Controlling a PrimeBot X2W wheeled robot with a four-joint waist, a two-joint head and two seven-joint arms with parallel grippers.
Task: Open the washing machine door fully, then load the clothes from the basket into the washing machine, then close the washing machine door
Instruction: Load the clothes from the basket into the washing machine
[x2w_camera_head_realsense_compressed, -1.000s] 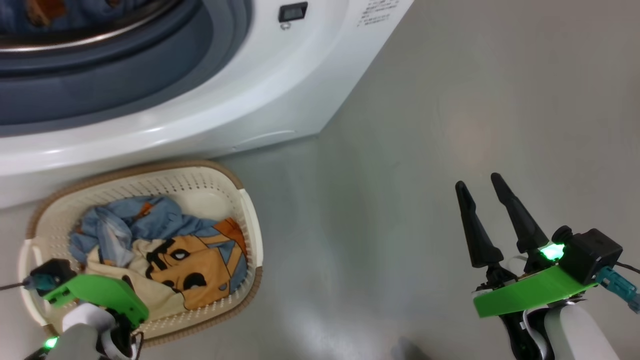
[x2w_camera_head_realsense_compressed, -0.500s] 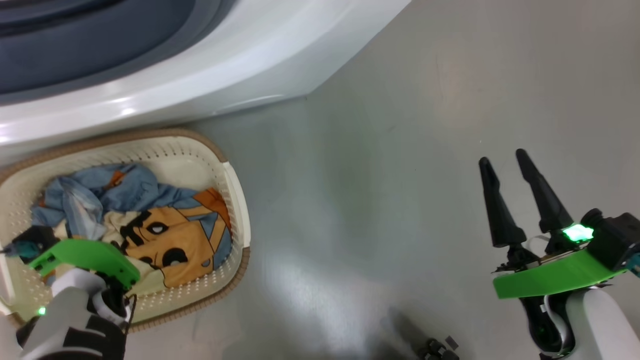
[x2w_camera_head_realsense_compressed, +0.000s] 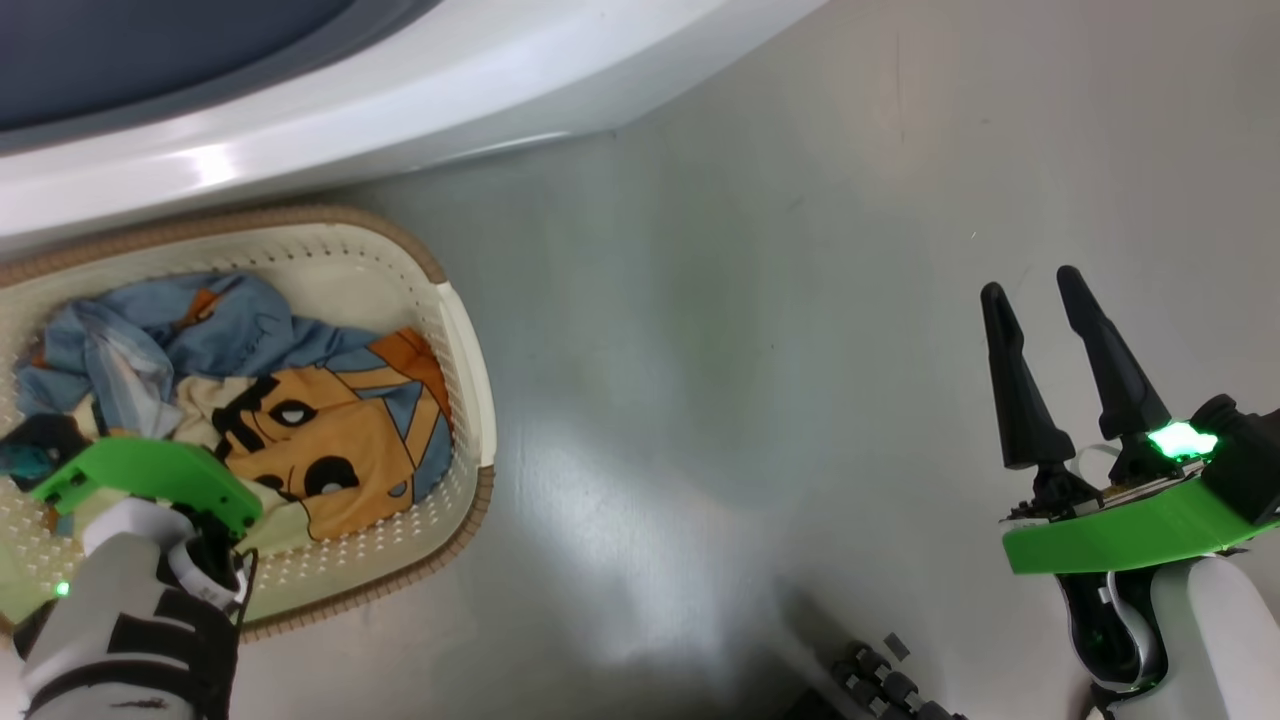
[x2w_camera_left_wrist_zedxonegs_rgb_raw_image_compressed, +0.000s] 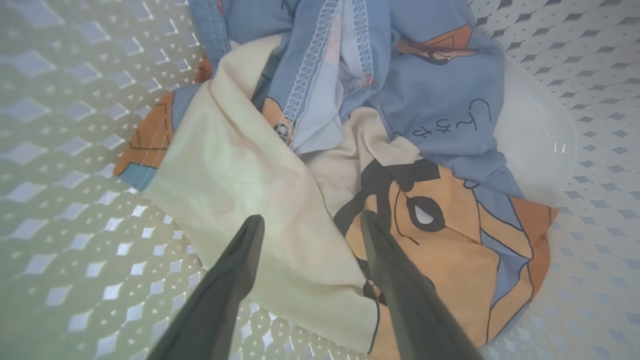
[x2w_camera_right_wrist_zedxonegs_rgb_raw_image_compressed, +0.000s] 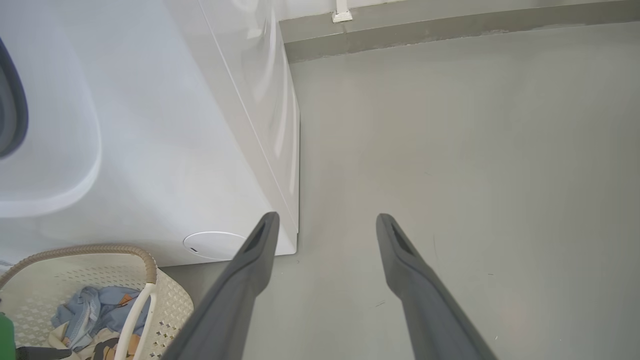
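So, left gripper (x2w_camera_left_wrist_zedxonegs_rgb_raw_image_compressed: 311, 217) first: both dark tapered fingers are spread wide with nothing between them, pointing down into the basket (x2w_camera_left_wrist_zedxonegs_rgb_raw_image_compressed: 75, 115) right over the clothes (x2w_camera_left_wrist_zedxonegs_rgb_raw_image_compressed: 235, 165); one tip is above a smooth cream fold, the other at the edge of the orange print with thick black outlines; I can't tell whether the tips actually touch the cloth. Further out the pile is soft and crumpled; light blue fabric with a stitched hem bunches up at the far side, and an orange patch peeks out at the other edge. The basket is cream plastic with rows of little diamond perforations in its walls and floor; from my head view it has rounded corners and a brown woven-look rim, and it sits on the floor (x2w_camera_head_realsense_compressed: 750, 300) just in front of the washing machine (x2w_camera_head_realsense_compressed: 400, 110).

My right gripper (x2w_camera_head_realsense_compressed: 1030, 281) is well apart from all that, over bare grey floor on my right side; fingers wide open too, holding nothing. The washer is a glossy white box with a curved front; a strip of its grey-blue seal (x2w_camera_head_realsense_compressed: 150, 60) shows at the top of the head view.
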